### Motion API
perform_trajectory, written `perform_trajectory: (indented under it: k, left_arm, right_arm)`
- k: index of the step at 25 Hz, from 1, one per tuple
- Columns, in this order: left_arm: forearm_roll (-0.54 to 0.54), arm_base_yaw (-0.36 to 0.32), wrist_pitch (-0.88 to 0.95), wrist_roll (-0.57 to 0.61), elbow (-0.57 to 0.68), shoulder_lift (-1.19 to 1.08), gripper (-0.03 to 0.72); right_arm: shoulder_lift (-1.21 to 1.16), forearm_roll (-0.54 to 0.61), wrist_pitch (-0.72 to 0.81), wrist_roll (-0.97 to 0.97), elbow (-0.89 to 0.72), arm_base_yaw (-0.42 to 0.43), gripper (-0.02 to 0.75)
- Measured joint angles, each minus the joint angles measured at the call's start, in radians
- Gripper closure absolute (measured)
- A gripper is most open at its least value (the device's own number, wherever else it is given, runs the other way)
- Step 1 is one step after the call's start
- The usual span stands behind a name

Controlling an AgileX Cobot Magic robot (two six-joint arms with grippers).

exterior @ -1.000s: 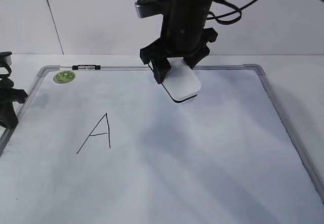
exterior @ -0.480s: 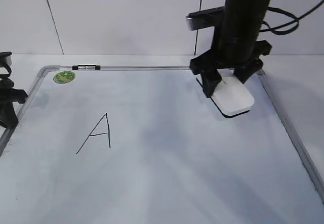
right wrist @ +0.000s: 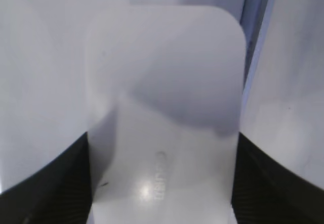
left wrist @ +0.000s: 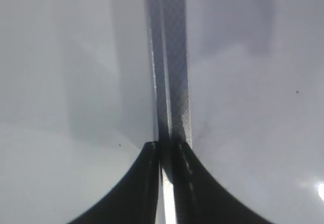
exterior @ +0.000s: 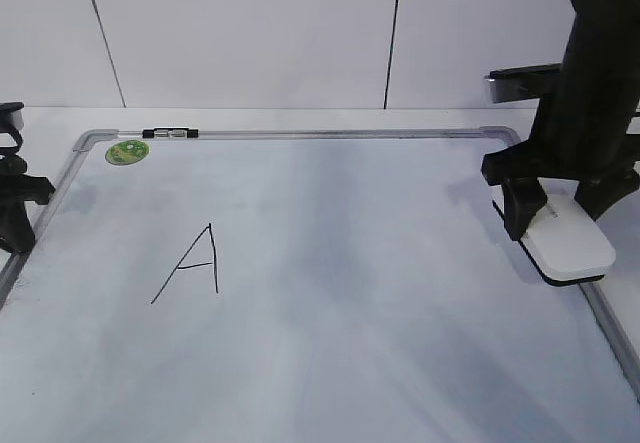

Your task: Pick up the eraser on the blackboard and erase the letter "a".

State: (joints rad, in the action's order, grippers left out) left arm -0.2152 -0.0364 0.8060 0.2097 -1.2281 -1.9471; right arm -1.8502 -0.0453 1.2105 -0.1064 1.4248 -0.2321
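Note:
My right gripper [exterior: 566, 213] is shut on the white eraser [exterior: 568, 242] and holds it at the right edge of the blackboard [exterior: 330, 143], over the frame. In the right wrist view the eraser [right wrist: 164, 113] fills the space between the two black fingers [right wrist: 162, 183], with grey lettering on its top. No cursive "a" shows on the board. My left gripper [exterior: 15, 198] sits at the board's left edge, and in the left wrist view its fingers [left wrist: 167, 153] are together over the frame strip.
An angular uppercase "A" [exterior: 192, 263] is drawn on the left half of the board. A round green sticker [exterior: 127, 151] sits at the far left corner, with a marker [exterior: 165, 134] lying on the far frame. A white wall stands behind.
My right gripper has carried the eraser from the far middle of the board rightward and a little nearer, to the right frame. The left arm has not moved.

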Motion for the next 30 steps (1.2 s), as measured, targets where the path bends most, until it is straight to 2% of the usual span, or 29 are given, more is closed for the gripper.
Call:
perform_trajectory:
  k: [8, 20, 30]
  left_arm:
    - [0.0, 0.0, 0.0, 0.0, 0.0, 0.0, 0.627]
    - [0.0, 0.0, 0.0, 0.0, 0.0, 0.0, 0.624]
    - [0.0, 0.0, 0.0, 0.0, 0.0, 0.0, 0.623]
  right_arm:
    - [-0.006, 0.025, -0.067, 0.0, -0.018, 0.071, 0.17]
    - [-0.093, 0.032, -0.174, -0.008, -0.019, 0.071, 0.17]
    - [-0.102, -0.003, -0.185, -0.024, -0.019, 0.071, 0.17]
